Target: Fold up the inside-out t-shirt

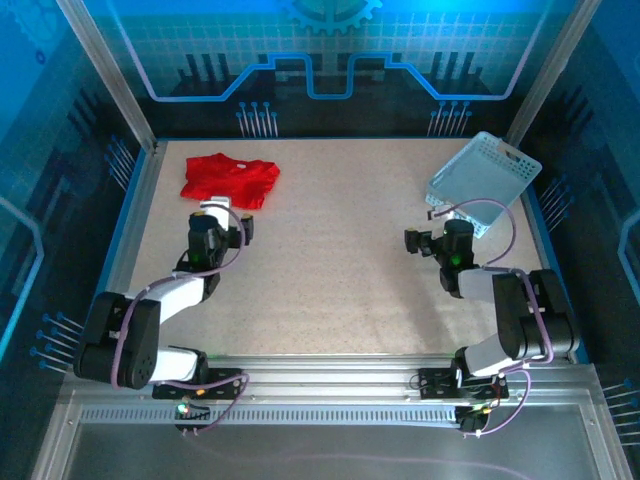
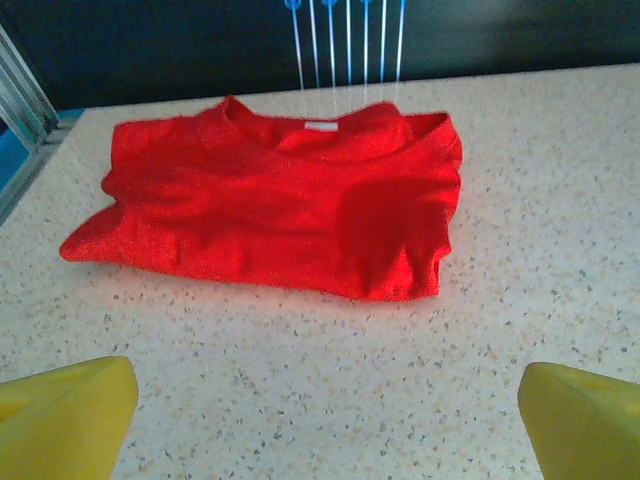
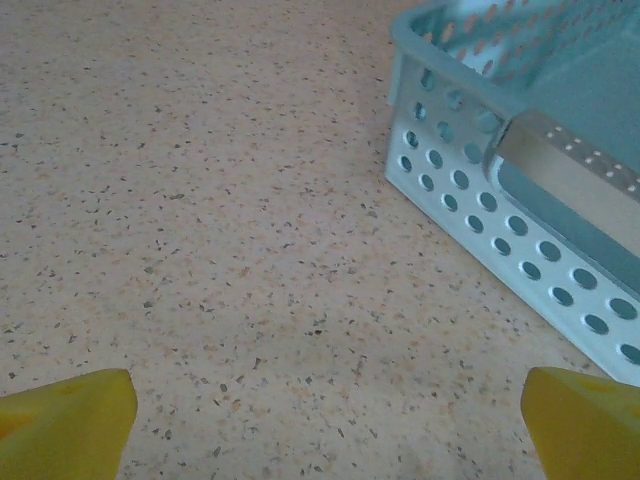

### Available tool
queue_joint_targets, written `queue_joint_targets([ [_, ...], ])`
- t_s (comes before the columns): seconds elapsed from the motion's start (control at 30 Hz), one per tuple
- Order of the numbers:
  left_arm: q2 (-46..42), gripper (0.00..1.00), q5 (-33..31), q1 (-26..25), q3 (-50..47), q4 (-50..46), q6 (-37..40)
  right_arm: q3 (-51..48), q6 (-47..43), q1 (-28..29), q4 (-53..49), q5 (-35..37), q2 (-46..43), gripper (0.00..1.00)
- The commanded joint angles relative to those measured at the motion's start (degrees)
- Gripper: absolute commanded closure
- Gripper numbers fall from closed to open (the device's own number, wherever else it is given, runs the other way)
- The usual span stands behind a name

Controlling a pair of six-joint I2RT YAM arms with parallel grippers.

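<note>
The inside-out t-shirt [image 1: 230, 180] is bright red and lies folded into a compact rectangle at the back left of the table. In the left wrist view the t-shirt [image 2: 280, 210] has its neckline toward the far edge, with a small white label showing. My left gripper [image 1: 224, 212] sits just in front of it, a short way from its near hem. That gripper [image 2: 330, 410] is open, and bare table lies between its yellow fingertips [image 2: 70, 410]. My right gripper [image 1: 440, 230] is on the right side, and it [image 3: 330, 410] is open over bare table.
A light blue perforated basket [image 1: 487, 180] stands tilted at the back right, its wall [image 3: 398, 45] close to the right gripper's far right side. The speckled table [image 1: 330, 260] is ringed by aluminium frame rails and blue panels.
</note>
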Motion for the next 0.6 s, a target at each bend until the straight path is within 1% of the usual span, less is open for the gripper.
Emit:
queue_joint_targets([
  [0.0,2.36,0.01,-1.60,0.10,-4.61,9.13,0.69,-0.71,-1.00,-0.51,7.14,-1.92,0.53,0.00],
  [0.03,2.25,0.01,-1.73,0.05,-4.55,8.69,0.65,-0.76,-0.80,-0.49,7.15,-1.35,0.51,0.00],
  [0.07,1.76,0.01,1.12,0.86,-4.54,7.96,-0.46,-0.72,-0.73,-0.45,7.12,-1.24,0.51,0.00],
  [0.13,5.17,0.01,5.45,3.08,-6.48,15.61,-2.72,-0.71,-0.74,-0.32,7.09,-1.22,0.51,0.00],
  [0.2,11.65,0.01,5.51,4.13,-7.50,24.14,-3.78,-0.72,-0.78,-0.53,7.00,-1.41,0.51,0.00],
  [0.23,13.22,0.01,5.50,4.05,-6.31,23.96,-3.02,-0.70,-0.77,-0.50,7.00,-1.50,0.51,0.00],
  [0.27,11.95,0.01,6.31,4.11,-4.62,18.16,-3.58,-0.63,-0.68,-0.53,6.98,-1.58,0.51,0.00],
  [0.3,11.80,0.01,7.06,4.71,-3.54,15.84,-4.23,-0.62,-0.81,-0.56,6.95,-1.66,0.51,0.00],
  [0.33,12.14,0.01,7.31,5.11,-3.90,17.30,-4.38,-0.67,-0.80,-0.55,6.96,-1.64,0.51,0.00],
  [0.5,12.06,0.01,7.12,5.01,-3.91,17.21,-4.29,-0.41,-0.66,-0.68,6.55,-2.02,0.60,0.00],
  [0.57,11.98,0.01,5.59,5.01,-4.00,17.32,-4.66,-0.42,-0.65,-0.67,6.47,-2.04,0.60,0.00],
])
